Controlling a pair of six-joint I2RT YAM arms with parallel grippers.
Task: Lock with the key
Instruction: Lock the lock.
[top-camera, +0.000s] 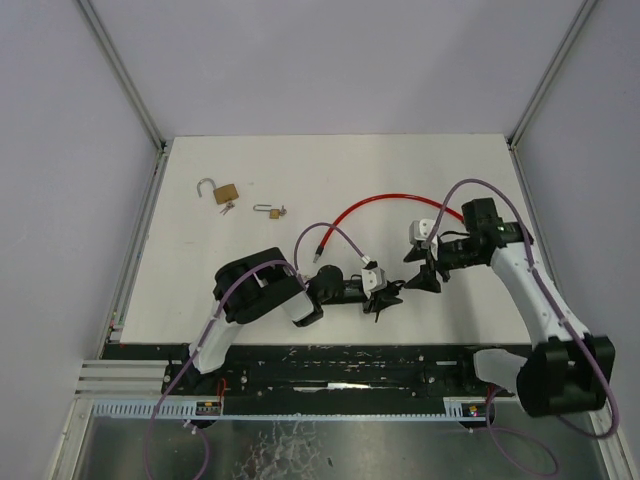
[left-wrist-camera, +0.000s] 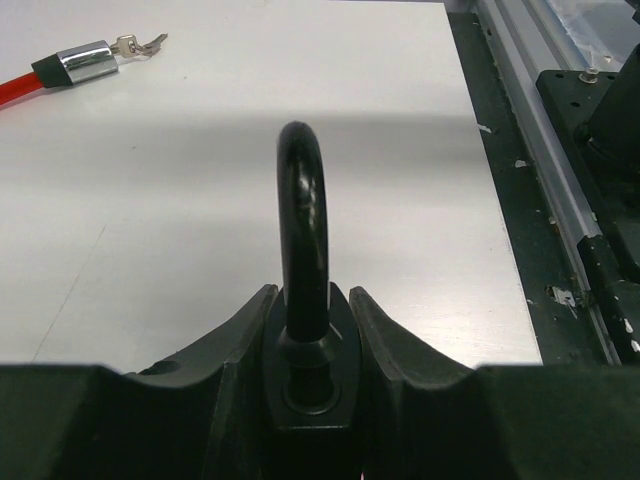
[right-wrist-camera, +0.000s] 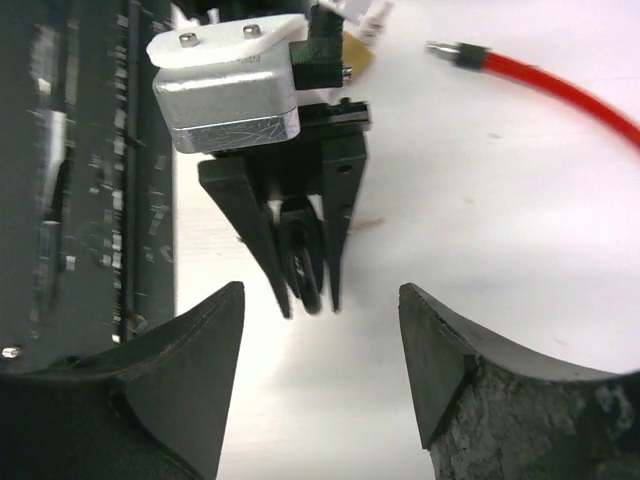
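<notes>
1. The black padlock (left-wrist-camera: 302, 220) is held in the left pincer (left-wrist-camera: 310, 296), low over the counter (top-camera: 400, 165) near its front edge and about mid-width. Its body sits between the two fingers. Its dark shackle stands out past the fingertips as a closed-looking arch.
2. The left pincer (top-camera: 385, 300) is clamped on that padlock. Its arm reaches to the right along the front of the counter.
3. The right pincer (right-wrist-camera: 320, 296) has its fingers spread wide apart and holds nothing. It faces the tip of the left pincer, near it but not touching.
4. From above, the right pincer (top-camera: 428, 278) lies just right of the left one, with its arm bent in from the right side.
5. A red cable (top-camera: 385, 203) curves across the counter behind both arms. The left wrist view shows the cable's chrome end (left-wrist-camera: 85, 62) with small keys (left-wrist-camera: 140, 44) right at it.
6. Well apart, towards the far left corner, lie a larger brass padlock (top-camera: 226, 192) with its shackle open and a smaller brass padlock (top-camera: 272, 211).
</notes>
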